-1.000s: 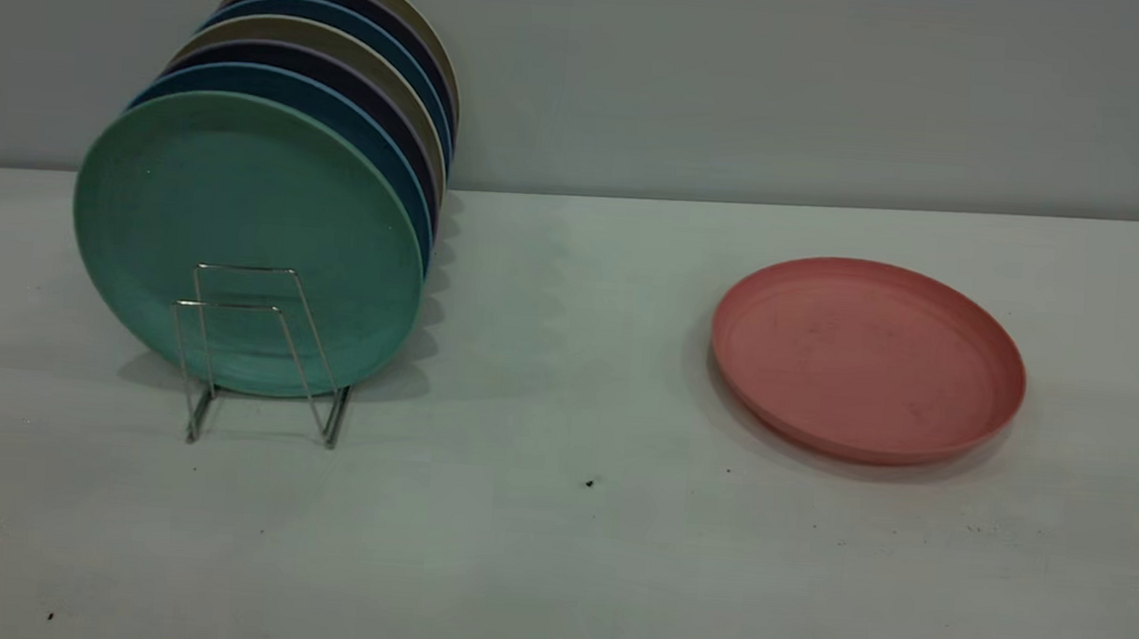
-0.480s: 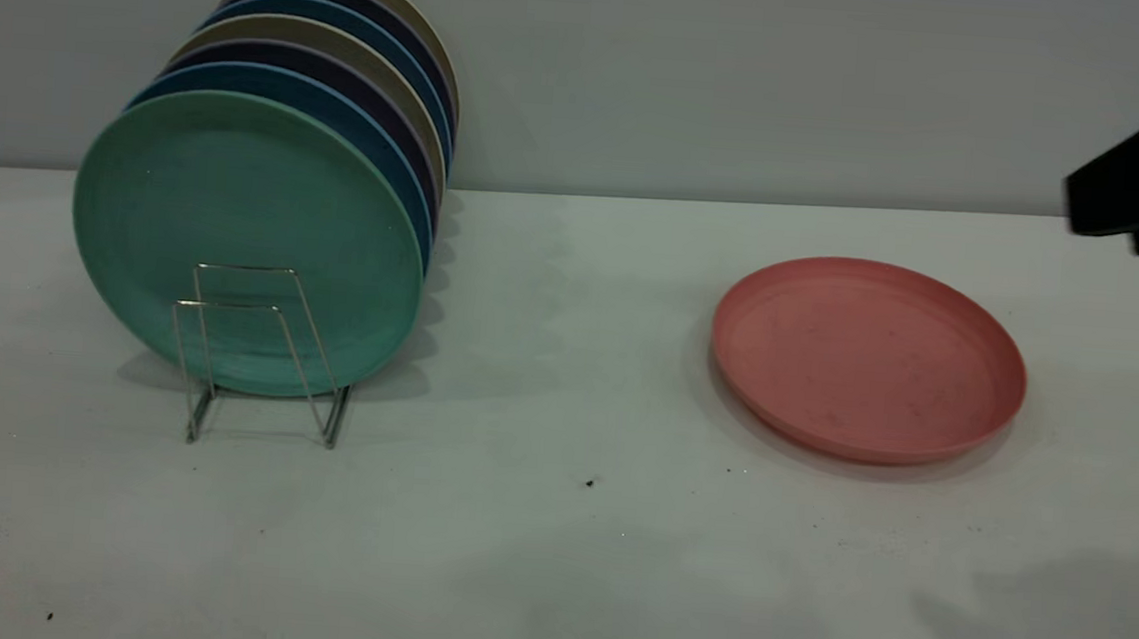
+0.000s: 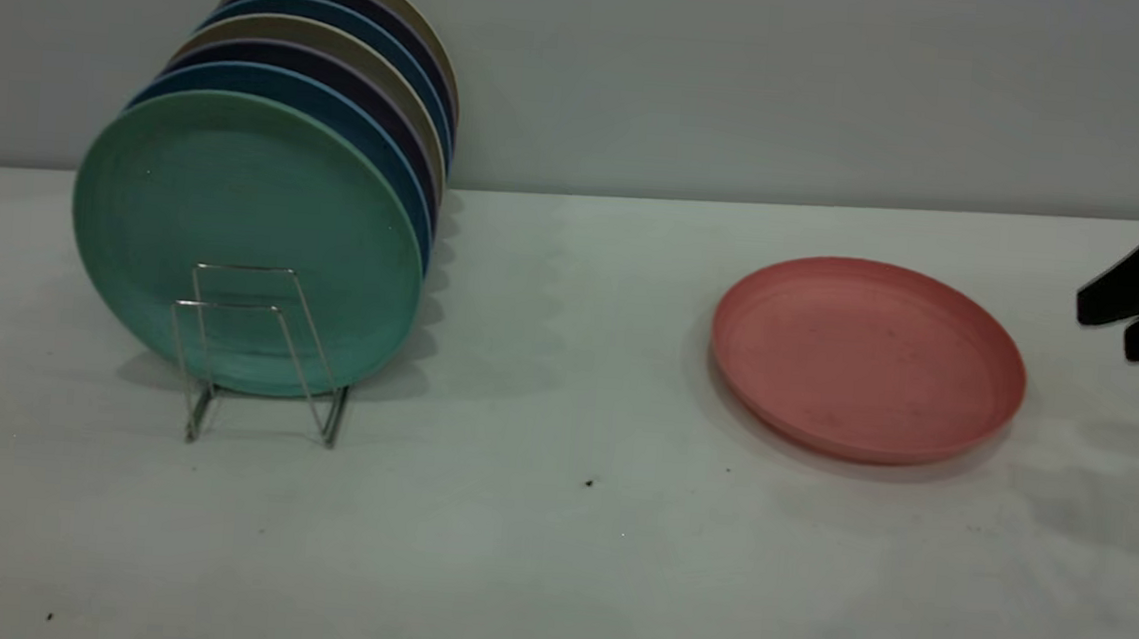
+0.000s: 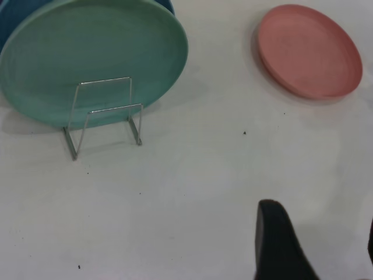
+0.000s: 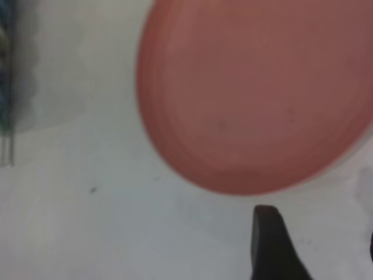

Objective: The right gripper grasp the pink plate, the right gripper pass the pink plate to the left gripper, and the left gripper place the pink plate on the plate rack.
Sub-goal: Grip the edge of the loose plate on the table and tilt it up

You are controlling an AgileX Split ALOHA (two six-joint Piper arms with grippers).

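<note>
The pink plate point(image 3: 867, 360) lies flat on the white table point(image 3: 553, 559), right of centre, with nothing touching it. My right gripper point(image 3: 1106, 333) hangs at the exterior view's right edge, just right of the plate and a little above the table. In the right wrist view the right gripper point(image 5: 317, 236) is open, with only table between its fingers, and the pink plate point(image 5: 256, 93) lies just beyond the fingertips. The plate rack point(image 3: 274, 310) stands at the left. My left gripper point(image 4: 320, 230) is open over bare table, well short of the plate rack point(image 4: 113, 109) and the pink plate point(image 4: 309, 49).
Several plates stand on edge in the rack, a mint-green plate point(image 3: 237, 206) at the front, blue, dark and beige ones behind. The two front wire loops have nothing between them. A grey wall point(image 3: 747, 81) runs along the table's far edge.
The right gripper came in from the upper right edge and has dropped lower, beside the pink plate. The plate and the rack have not moved.
</note>
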